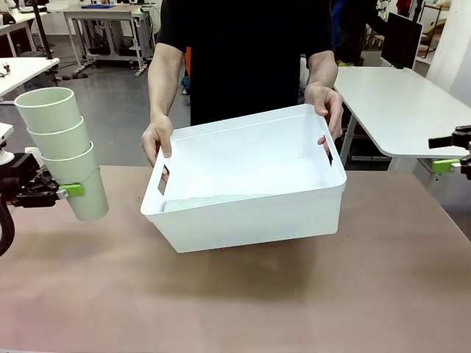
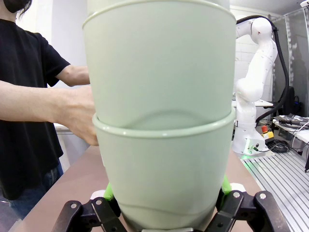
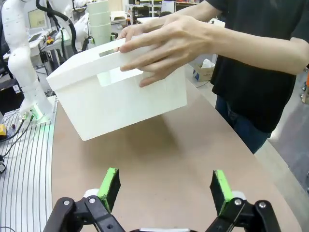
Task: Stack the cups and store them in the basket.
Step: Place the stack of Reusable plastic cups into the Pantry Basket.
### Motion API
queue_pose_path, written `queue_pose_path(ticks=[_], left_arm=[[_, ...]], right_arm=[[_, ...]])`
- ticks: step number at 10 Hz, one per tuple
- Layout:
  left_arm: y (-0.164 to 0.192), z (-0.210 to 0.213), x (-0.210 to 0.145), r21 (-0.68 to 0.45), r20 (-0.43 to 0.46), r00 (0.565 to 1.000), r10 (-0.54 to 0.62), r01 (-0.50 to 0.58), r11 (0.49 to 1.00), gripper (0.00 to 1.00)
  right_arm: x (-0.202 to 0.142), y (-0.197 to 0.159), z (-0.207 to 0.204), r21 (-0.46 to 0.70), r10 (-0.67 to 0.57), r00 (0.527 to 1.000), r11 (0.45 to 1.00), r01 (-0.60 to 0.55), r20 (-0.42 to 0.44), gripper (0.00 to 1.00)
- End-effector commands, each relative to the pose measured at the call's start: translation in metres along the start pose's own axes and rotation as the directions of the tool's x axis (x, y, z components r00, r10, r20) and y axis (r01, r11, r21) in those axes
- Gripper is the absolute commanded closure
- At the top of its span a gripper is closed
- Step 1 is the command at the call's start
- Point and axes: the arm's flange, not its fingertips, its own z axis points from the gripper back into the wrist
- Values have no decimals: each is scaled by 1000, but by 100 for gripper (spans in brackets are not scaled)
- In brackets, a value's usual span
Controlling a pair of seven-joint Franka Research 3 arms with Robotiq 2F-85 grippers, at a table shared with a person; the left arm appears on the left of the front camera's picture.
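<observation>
1. Bare brown table [image 1: 243,309] fills the near part of the front view, with nothing lying on it there.
2. Over the table's middle, the white basket [image 1: 250,213] is held by a person, tilted so its open top faces the near side; its lower near edge is clear above the tabletop.
3. One hand [image 1: 157,141] of the person grips the basket's left short end by the slot handle; the other hand [image 1: 326,105] holds the far right corner, fingers over the rim.
4. Something pale lies on the basket's floor, too faint to identify.
5. At the far left, the left gripper [image 1: 65,191] is clamped on a stack of mint-green cups [image 1: 62,151]; three rims show, and the stack leans slightly with its top to the left.
6. From the left wrist view, the green pads [image 2: 109,192] press both sides of the lowest cup, and the cups [image 2: 161,121] rise up past the frame's top.
7. Beyond the cups there, the person's forearm reaches toward the basket.
8. At the right edge, the right gripper [image 1: 450,153] hangs above the table, well apart from the basket.
9. Its own view shows the right gripper [image 3: 164,188] with fingers spread wide and nothing between them, bare table beneath, and the basket [image 3: 120,104] farther off under the person's hand [image 3: 164,43].
</observation>
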Motion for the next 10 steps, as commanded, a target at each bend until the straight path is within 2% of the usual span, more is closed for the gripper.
queue_pose_path(ticks=[1,8,10], left_arm=[[-1,0,7,-4,7,1000,-12,12,1000,13],[0,0,0,0,0,1000,0,0,1000,13],[-8,4,52,51,-86,995,-46,50,997,13]], right_arm=[[2,-3,0,-9,6,1000,1000,-6,2,0],[2,-3,0,-9,6,1000,1000,-6,2,0],[2,-3,0,-9,6,1000,1000,-6,2,0]])
